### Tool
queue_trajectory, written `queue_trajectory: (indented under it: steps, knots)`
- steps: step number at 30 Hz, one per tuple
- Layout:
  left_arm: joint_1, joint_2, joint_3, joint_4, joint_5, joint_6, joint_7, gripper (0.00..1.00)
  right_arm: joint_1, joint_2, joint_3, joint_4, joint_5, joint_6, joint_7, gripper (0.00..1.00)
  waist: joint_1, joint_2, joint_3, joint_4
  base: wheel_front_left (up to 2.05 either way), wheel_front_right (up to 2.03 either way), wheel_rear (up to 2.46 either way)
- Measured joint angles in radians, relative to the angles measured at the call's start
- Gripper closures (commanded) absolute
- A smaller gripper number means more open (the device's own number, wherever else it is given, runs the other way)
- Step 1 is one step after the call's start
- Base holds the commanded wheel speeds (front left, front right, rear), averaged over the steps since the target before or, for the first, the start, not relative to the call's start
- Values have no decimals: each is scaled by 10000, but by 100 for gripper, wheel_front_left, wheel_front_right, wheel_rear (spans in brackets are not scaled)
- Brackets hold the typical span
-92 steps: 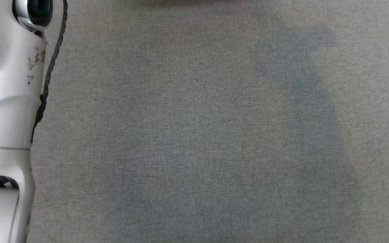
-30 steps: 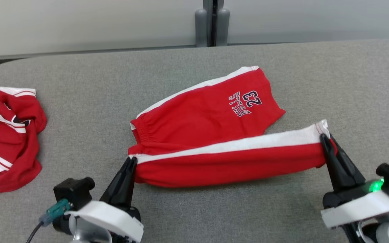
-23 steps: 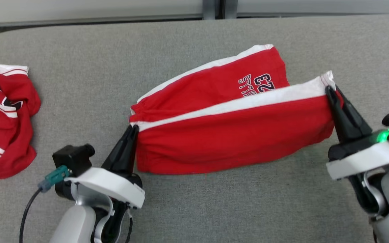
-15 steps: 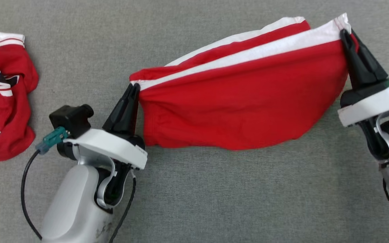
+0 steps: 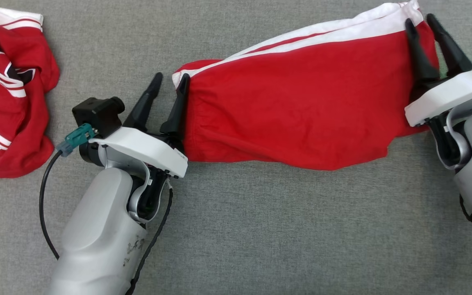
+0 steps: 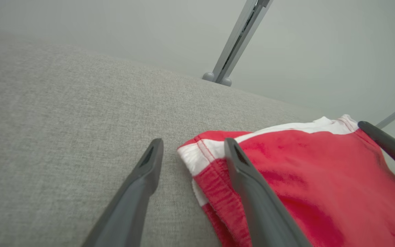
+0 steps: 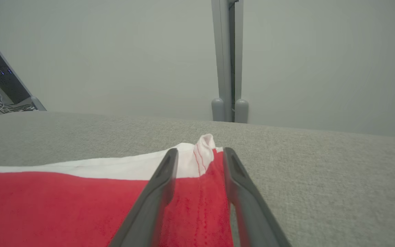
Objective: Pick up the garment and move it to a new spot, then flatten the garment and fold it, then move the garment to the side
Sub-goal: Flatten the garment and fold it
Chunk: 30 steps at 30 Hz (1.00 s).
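red shorts (image 5: 293, 106), head view adds crumpled jersey (image 5: 10, 102) at left

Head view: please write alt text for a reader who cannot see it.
Folded red shorts with a white stripe lie on a grey fabric surface, an open left gripper at one end and an open right gripper at the other. Another red garment lies crumpled at far left.
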Motion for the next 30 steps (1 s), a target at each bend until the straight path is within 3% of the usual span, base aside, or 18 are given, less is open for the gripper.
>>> queue_trajectory:
  steps: [3,7,8,14,24,30]
  knots:
    - [2,35,12,115,192,46,-558,0,-35,69,146,159,-558,-2,-311,0,0,0,-108,-85,0,0,0]
    - [337,230,213,-142,663,470,-1011,0,190,301,-190,-291,-1206,-2,-422,0,0,0,-361,-254,0,0,0]
    - [563,334,435,-539,932,713,-1104,0,538,395,-546,-966,-1551,-2,-451,0,0,0,-519,-353,0,0,0]
    - [1581,558,1321,-2128,1781,1218,-1166,0,2317,652,-1498,-2754,-2399,-2,-481,0,0,0,-1143,-615,0,0,0]
    - [3711,738,1822,-2744,2370,1331,-1174,0,5600,1329,-2763,-4458,-2955,-2,-50,0,0,0,-2304,-1130,0,0,0]
    - [4288,815,1833,-2815,2523,1421,-1174,0,6460,1647,-3114,-5162,-3139,-2,313,0,0,0,-2578,-1352,0,0,0]
